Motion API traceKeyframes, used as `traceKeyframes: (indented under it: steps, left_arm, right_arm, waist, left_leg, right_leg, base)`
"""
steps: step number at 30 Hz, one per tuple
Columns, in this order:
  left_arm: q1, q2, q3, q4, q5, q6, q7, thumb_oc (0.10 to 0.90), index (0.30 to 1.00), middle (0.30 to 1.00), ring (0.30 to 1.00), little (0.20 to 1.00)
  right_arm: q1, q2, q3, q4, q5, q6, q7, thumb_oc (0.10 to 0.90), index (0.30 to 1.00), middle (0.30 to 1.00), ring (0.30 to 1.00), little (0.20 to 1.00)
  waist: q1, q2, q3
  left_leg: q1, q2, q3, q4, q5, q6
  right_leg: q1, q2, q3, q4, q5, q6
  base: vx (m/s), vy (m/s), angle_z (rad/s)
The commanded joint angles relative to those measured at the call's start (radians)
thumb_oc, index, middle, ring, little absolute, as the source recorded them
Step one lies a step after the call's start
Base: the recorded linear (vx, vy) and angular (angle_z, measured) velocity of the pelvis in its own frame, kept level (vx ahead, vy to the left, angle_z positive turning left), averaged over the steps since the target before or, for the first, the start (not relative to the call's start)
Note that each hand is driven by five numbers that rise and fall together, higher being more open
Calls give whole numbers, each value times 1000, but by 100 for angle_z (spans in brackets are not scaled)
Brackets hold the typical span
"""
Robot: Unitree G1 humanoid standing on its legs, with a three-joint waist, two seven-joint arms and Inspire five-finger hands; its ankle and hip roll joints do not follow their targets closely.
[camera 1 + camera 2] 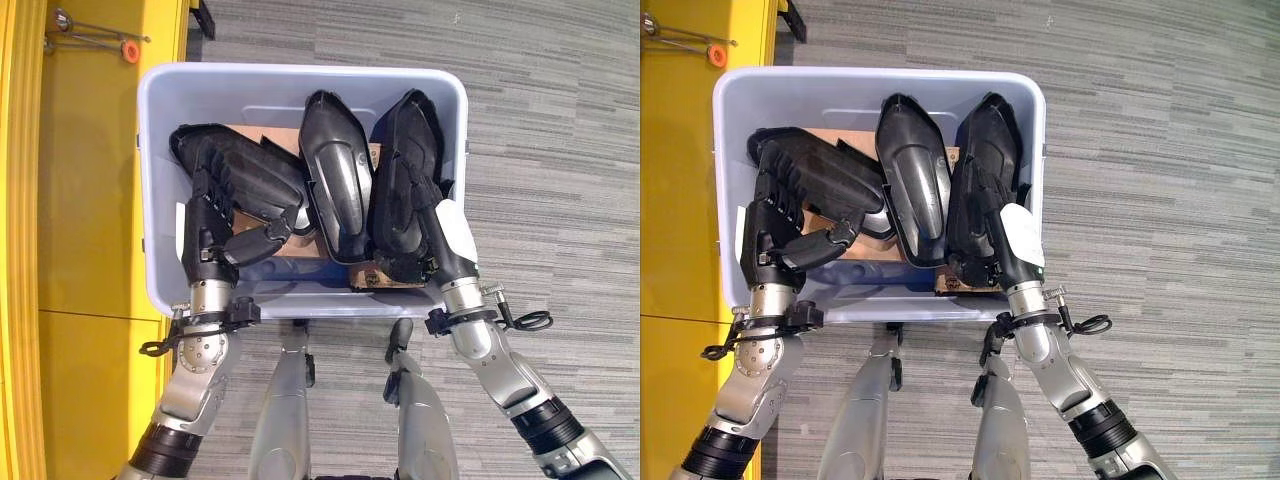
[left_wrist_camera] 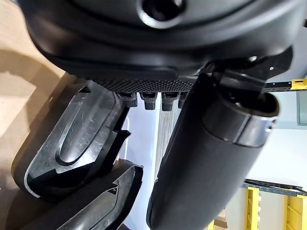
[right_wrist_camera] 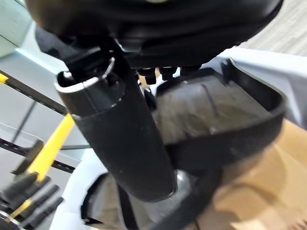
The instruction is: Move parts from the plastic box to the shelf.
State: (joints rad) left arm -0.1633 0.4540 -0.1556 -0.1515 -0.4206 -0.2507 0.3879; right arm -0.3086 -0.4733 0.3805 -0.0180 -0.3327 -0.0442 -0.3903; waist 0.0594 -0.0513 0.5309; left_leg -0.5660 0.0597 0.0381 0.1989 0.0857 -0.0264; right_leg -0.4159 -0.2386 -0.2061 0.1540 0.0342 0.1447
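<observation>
Parts, three black moulded shells, sit inside the plastic box [image 1: 300, 85], a pale lavender tub on the grey carpet [image 1: 560, 150] right below me. Brown cardboard [image 1: 262, 135] lines the tub's bottom under them.

Left part [image 1: 245, 170] lies slanted near the tub's left wall. My left hand [image 1: 208, 215] is down inside the tub over it, fingers and thumb spread open. In the left wrist view no shell lies between my fingers and thumb. I don't have hold of it.

Middle part [image 1: 335, 175] stands between the other two, hollow side up, untouched.

Right part [image 1: 410, 180] leans against the tub's right side, just beside the middle one. My right hand [image 1: 432, 235] is open over its near end, white thumb cover showing on the outer side. The right wrist view shows the shell's curved edge passing between thumb and fingers, but that grip is open too.

Yellow shelf [image 1: 90, 200] frame runs along my left, next to the tub.
</observation>
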Motion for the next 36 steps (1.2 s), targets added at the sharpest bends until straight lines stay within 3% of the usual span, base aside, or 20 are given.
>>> traceKeyframes:
  steps: [1, 18, 19, 20, 21, 36]
  left_arm:
    - [-33, 12, 40, -178, 29, -129, 14, 900, 1000, 1000, 1000, 1000]
    - [-6, 19, 45, -192, 8, -124, 18, 900, 1000, 1000, 1000, 1000]
    - [-5, 18, 45, -192, 4, -125, 19, 900, 1000, 1000, 1000, 1000]
    - [-4, 19, 45, -193, 3, -126, 18, 900, 1000, 1000, 1000, 1000]
    - [-4, 21, 46, -194, 3, -125, 18, 900, 1000, 1000, 1000, 1000]
    - [-8, 22, 45, -187, 6, -127, 14, 900, 1000, 1000, 1000, 1000]
  right_arm:
    - [-57, 6, -12, -70, -18, -57, -72, 900, 1000, 1000, 1000, 1000]
    - [-29, 39, 4, 44, 23, -34, -77, 900, 1000, 1000, 1000, 1000]
    - [-29, 41, 7, 51, 23, -34, -76, 649, 649, 649, 649, 649]
    - [-32, 41, 10, 57, 21, -31, -77, 625, 616, 616, 616, 616]
    - [-34, 41, 11, 61, 17, -29, -75, 400, 300, 300, 300, 300]
    - [-18, 17, 18, 69, -31, -20, -67, 400, 300, 300, 300, 300]
  waist:
    - [-5, 23, -11]
    - [-16, 59, -11]
    - [-16, 60, -11]
    - [-15, 62, -11]
    - [-16, 62, -11]
    - [-18, 55, -11]
  left_leg:
    - [-4, -8, 40, 145, -186, 24]
    - [-115, -12, 35, 241, -214, 27]
    - [-117, -11, 34, 243, -213, 27]
    - [-117, -12, 36, 242, -213, 27]
    - [-119, -11, 35, 242, -213, 27]
    - [-63, -7, 35, 207, -201, 22]
  right_leg:
    - [5, -25, 57, 68, -17, -4]
    - [-136, -25, 84, 206, -70, -20]
    - [-139, -24, 83, 209, -72, -20]
    - [-141, -25, 83, 212, -73, -20]
    - [-145, -25, 83, 214, -74, -21]
    - [-102, -24, 73, 206, -74, -19]
  base:
    - [-4, 6, 6]
    - [-3, 5, 2]
    - [0, 0, 0]
    - [0, 0, 0]
    - [0, 0, 0]
    - [0, 0, 0]
